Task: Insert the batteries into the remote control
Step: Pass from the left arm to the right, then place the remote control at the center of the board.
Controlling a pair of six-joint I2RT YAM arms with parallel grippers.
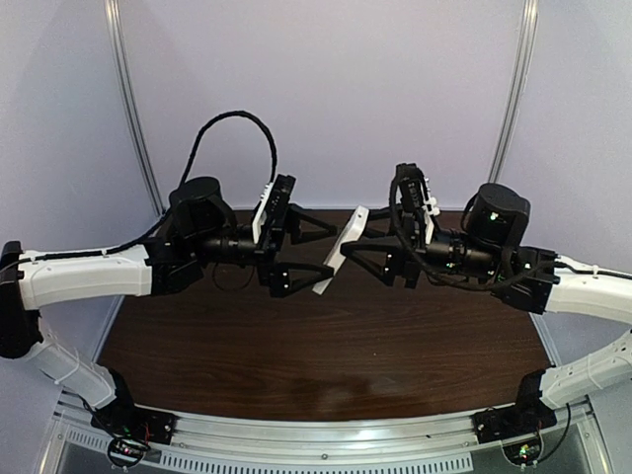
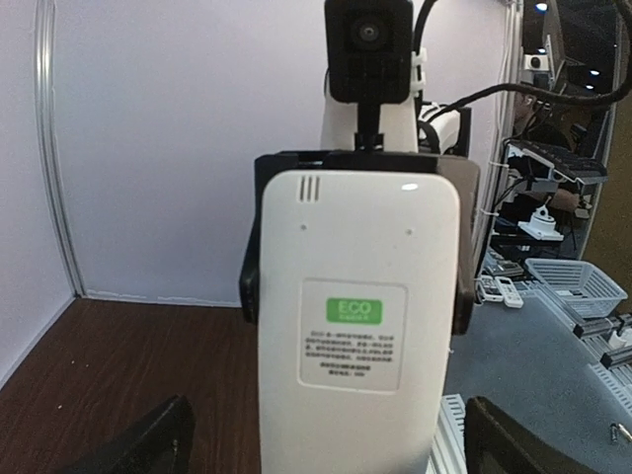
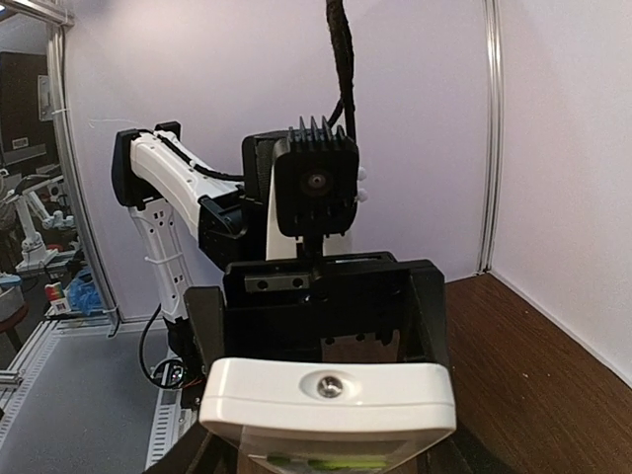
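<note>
The remote control (image 1: 341,249) was held in the air above the table (image 1: 326,367), tilted, where the two grippers met tip to tip. It was pinched across its width by the right gripper (image 1: 361,243), whose dark jaws were seen in the left wrist view clasping both long edges. The left gripper (image 1: 318,249) was spread wide, its fingers (image 2: 138,446) standing off the white body on either side with no contact. The plain back, with its green label (image 2: 354,312), was turned toward the left side. The battery cover could not be made out and perhaps lay lower, out of that view. No batteries could be found in any view. The step in hand was judged to be a handover or re-grip, so that the back could be presented for opening. To do this well, a firm, square hold on the right was called for. The left jaws were to be closed only once centred on the lower body, and the cover area was to be left unobstructed.
</note>
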